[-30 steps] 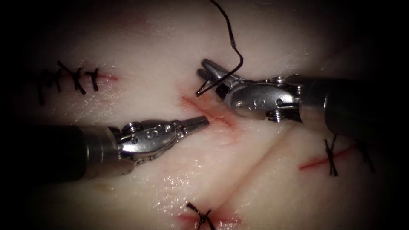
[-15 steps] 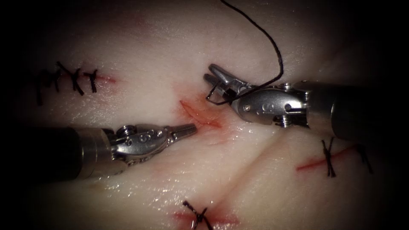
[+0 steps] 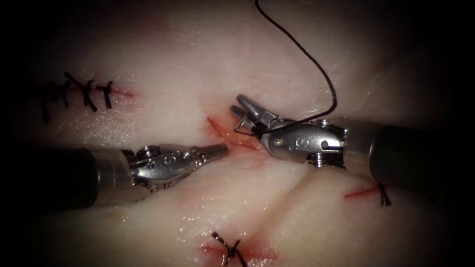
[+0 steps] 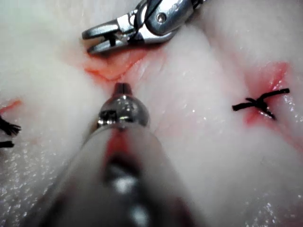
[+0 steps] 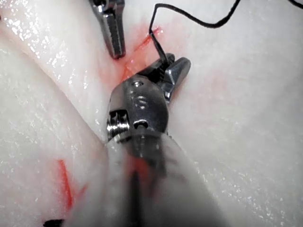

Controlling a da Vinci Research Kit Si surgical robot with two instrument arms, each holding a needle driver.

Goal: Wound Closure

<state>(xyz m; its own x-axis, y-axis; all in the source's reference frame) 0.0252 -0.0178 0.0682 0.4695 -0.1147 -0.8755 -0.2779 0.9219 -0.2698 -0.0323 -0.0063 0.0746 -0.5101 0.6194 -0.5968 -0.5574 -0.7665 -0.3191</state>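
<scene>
Right tool (image 3: 246, 111) gripped the needle (image 3: 246, 129) near its thread end at frame centre in the endoscope view; the needle curved down-left toward the cut (image 3: 228, 134), its tip just right of it, not clearly in the tissue (image 3: 163, 64). Thread (image 3: 307, 54) rose to the upper edge. Left tool (image 3: 217, 150), clenched on nothing, sat lower left of the cut.

Left wrist view: the left tool (image 4: 122, 88) pointed at the cut (image 4: 111, 71).

Right wrist view: the right tool (image 5: 165, 68) held the needle (image 5: 158, 47).

Curved needle (image 3: 246, 127) clamped in right tool, above open red cut (image 3: 232, 134); black thread (image 3: 316, 69) trailing upward.

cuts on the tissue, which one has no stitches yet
The middle cut, between the left tool and right tool: open and red; the others carry dark stitches.
</scene>
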